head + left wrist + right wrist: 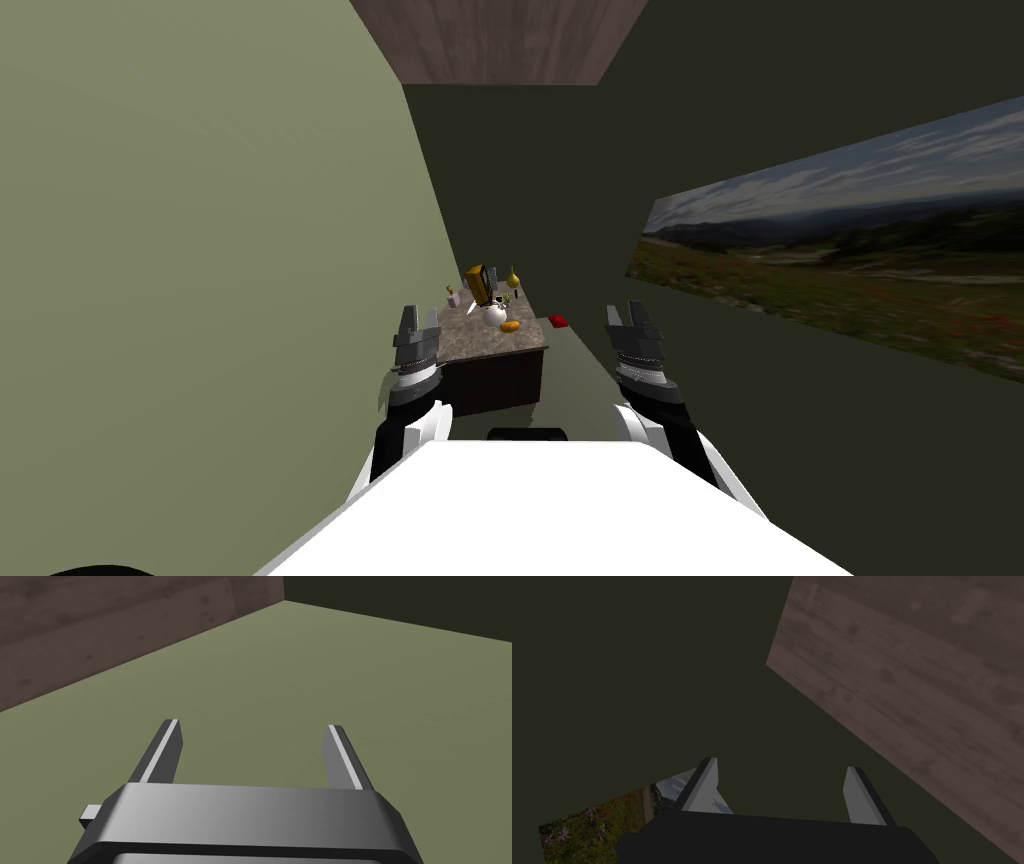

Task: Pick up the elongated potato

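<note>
A small orange-brown elongated thing, probably the potato [510, 325], lies near the front right corner of a stone-topped table [470, 340] some way ahead of me. Beside it stands a white round vase [494, 314]. My left gripper [420, 316] is raised in front of the table's near left corner and well short of the potato. Its fingers stand open with nothing between them in the left wrist view [252, 724]. My right gripper [625, 310] is held up to the right of the table, likewise open and empty [782, 763].
Further back on the table stand a yellow-brown box [478, 284], a yellow gourd-shaped bottle [513, 278] and a small pink item [454, 298]. A red object [558, 320] lies on the floor right of the table. A green wall runs along the left.
</note>
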`<state>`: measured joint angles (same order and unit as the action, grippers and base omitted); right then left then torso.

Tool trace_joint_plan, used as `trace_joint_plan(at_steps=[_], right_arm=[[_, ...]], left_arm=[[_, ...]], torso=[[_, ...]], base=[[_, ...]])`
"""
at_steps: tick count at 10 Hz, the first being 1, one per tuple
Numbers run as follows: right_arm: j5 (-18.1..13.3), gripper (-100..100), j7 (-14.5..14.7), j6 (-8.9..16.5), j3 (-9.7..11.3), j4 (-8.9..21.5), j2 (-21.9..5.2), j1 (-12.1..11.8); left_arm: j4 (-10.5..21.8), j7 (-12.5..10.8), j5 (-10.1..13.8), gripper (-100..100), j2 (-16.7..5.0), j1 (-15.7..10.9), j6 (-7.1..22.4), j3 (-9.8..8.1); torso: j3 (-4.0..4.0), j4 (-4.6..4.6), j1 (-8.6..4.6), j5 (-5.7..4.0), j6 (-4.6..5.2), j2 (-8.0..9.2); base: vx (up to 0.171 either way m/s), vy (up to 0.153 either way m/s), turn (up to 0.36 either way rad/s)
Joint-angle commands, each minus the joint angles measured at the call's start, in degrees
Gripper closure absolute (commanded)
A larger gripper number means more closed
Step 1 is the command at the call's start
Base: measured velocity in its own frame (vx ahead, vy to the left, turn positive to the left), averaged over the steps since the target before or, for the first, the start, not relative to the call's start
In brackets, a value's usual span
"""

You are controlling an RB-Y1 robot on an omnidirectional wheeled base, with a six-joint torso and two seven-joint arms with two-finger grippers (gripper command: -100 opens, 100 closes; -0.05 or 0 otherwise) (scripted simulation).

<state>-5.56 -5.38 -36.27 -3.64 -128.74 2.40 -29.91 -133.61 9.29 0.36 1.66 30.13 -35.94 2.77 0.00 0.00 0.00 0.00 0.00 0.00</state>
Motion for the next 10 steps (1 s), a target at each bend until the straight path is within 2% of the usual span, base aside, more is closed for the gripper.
trace_joint_plan(at_steps=[1, 5, 6, 8, 9, 10], right_arm=[[0.0, 0, 0.0, 0.0, 0.0, 0.0, 0.0, 0.0], [0.0, 0, 0.0, 0.0, 0.0, 0.0, 0.0, 0.0], [0.0, 0, 0.0, 0.0, 0.0, 0.0, 0.0, 0.0], [0.0, 0, 0.0, 0.0, 0.0, 0.0, 0.0, 0.0], [0.0, 0, 0.0, 0.0, 0.0, 0.0, 0.0, 0.0], [0.0, 0, 0.0, 0.0, 0.0, 0.0, 0.0, 0.0]], left_arm=[[0.3, -0.4, 0.2, -100, -2.2, -0.6, 0.9, -0.16], [1.7, -2.6, 1.4, -100, -7.4, -3.8, 6.0, -1.05], [1.7, -2.6, 1.4, -100, -7.4, -3.8, 6.2, -1.05], [2.8, -4.3, 2.3, -100, -8.9, -6.3, 9.8, -1.72], [2.8, -4.3, 2.3, -100, -8.9, -6.3, 10.2, -1.72], [3.4, -5.3, 2.8, -100, -9.4, -7.7, 12.4, -2.09]], torso=[[0.00, 0.00, 0.00, 0.00, 0.00, 0.00], [0.04, 0.01, -0.27, -0.06, 0.00, 0.06], [0.03, 0.01, -0.31, -0.07, 0.00, 0.05], [0.02, 0.01, -0.24, -0.05, 0.00, 0.04], [0.01, 0.01, -0.35, -0.07, 0.00, 0.02], [0.02, 0.01, -0.32, -0.08, 0.01, 0.03]], base=[[-0.006, -0.018, 0.022], [-0.018, -0.067, 0.049], [-0.016, -0.063, 0.026], [-0.012, -0.079, 0.061], [-0.013, -0.082, 0.029], [-0.022, -0.073, 0.044]])
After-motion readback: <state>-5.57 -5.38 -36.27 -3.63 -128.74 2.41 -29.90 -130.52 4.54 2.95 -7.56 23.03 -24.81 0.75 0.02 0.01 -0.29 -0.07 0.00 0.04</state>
